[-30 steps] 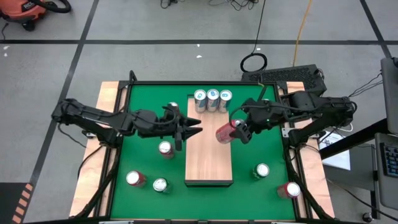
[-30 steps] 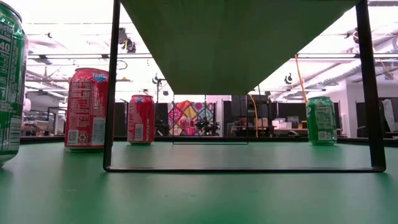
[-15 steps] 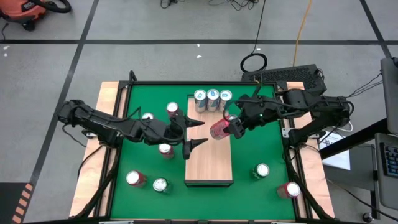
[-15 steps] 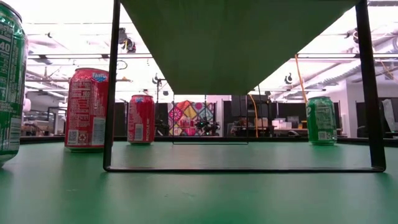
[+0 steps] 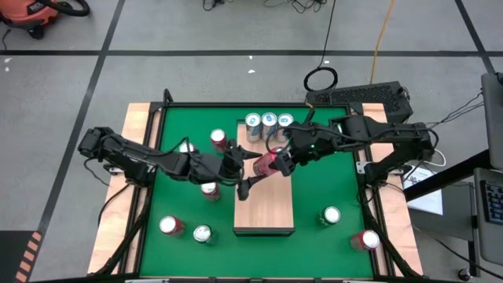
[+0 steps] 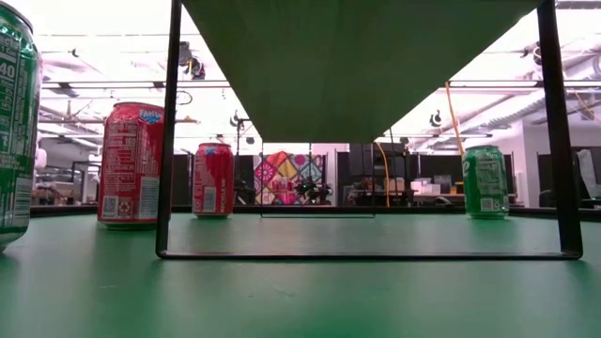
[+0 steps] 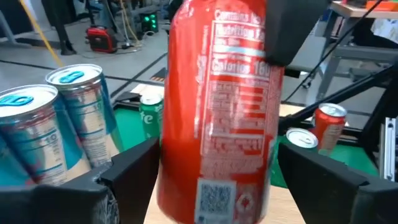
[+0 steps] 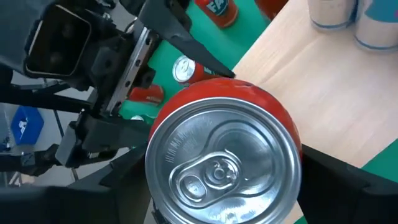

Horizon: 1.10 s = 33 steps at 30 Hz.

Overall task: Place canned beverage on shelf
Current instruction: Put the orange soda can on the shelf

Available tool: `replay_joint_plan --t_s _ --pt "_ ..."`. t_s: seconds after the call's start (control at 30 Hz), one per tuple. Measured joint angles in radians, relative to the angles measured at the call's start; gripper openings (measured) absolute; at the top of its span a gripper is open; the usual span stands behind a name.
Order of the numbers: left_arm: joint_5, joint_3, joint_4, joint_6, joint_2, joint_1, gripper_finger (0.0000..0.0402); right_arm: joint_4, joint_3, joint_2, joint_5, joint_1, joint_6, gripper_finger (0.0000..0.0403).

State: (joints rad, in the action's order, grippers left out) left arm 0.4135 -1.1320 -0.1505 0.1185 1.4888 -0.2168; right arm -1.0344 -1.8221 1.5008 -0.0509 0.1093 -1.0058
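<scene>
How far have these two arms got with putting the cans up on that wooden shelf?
Three silver-blue cans already stand at the far end of the shelf. A red can is in hand: the right claw holds it over the shelf, while the left claw sits open around it. Seven cans remain on the green table, like the green-topped one.
</scene>
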Motion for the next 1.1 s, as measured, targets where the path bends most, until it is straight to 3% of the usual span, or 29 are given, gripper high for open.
replay_joint_plan --t_s 0.27,0.57,0.8,1.1 --pt "-0.063 0.000 0.004 0.005 0.024 0.008 0.0325 0.024 0.000 0.014 0.004 0.001 -0.003 0.0304" --pt "-0.064 0.000 0.010 0.005 0.024 0.008 0.0323 0.040 0.000 0.018 0.002 0.001 -0.002 0.0304" --pt "-0.055 0.000 0.006 0.003 0.024 0.009 0.0286 0.040 0.000 0.018 -0.013 0.001 0.001 0.0304" --pt "-0.036 0.000 -0.004 0.003 0.024 0.008 0.0278 0.043 0.000 0.017 -0.031 0.001 0.017 0.0304"
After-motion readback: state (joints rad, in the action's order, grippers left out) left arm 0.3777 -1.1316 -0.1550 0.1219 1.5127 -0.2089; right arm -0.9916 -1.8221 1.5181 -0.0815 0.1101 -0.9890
